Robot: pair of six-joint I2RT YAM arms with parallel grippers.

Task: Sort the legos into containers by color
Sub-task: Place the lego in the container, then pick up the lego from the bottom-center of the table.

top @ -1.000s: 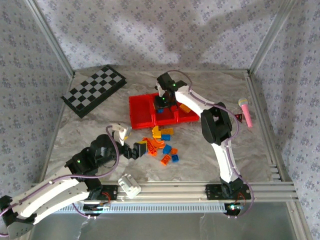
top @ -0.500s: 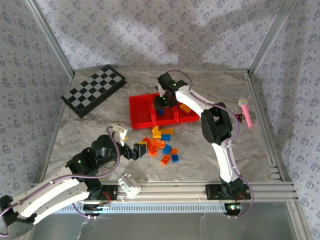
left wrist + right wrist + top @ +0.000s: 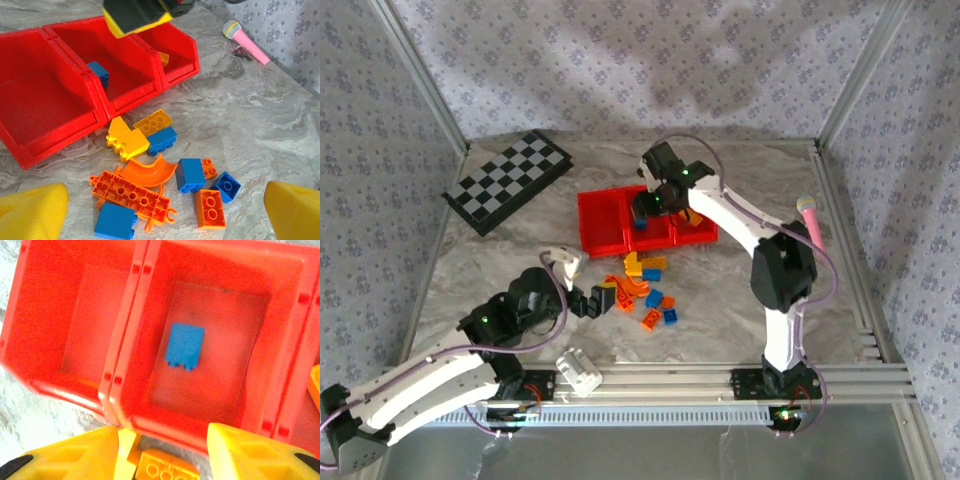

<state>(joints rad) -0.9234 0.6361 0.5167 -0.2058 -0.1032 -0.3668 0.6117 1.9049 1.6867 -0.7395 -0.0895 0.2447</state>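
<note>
The red tray of containers (image 3: pixel 601 226) sits mid-table. My right gripper (image 3: pixel 643 208) hovers over its middle compartment (image 3: pixel 215 340), open (image 3: pixel 162 450), nothing between its yellow fingers (image 3: pixel 75 455). A blue lego (image 3: pixel 185 345) lies flat on that compartment's floor (image 3: pixel 98 73). An orange lego (image 3: pixel 162 58) lies in the right compartment. Several blue, orange and yellow legos (image 3: pixel 645 290) lie loose in front of the tray. My left gripper (image 3: pixel 590 298) is wide open (image 3: pixel 162 202) high up to the left of the pile, pointing toward it.
A black-and-white checkered board (image 3: pixel 510 180) lies at the back left. A pink microphone (image 3: pixel 810 222) rests by the right rail. A white block (image 3: pixel 580 368) sits on the aluminium rails at the near edge.
My right gripper has opened over the middle compartment and the blue lego now lies on its floor. The right arm's elbow swung right. The left arm edged slightly forward.
</note>
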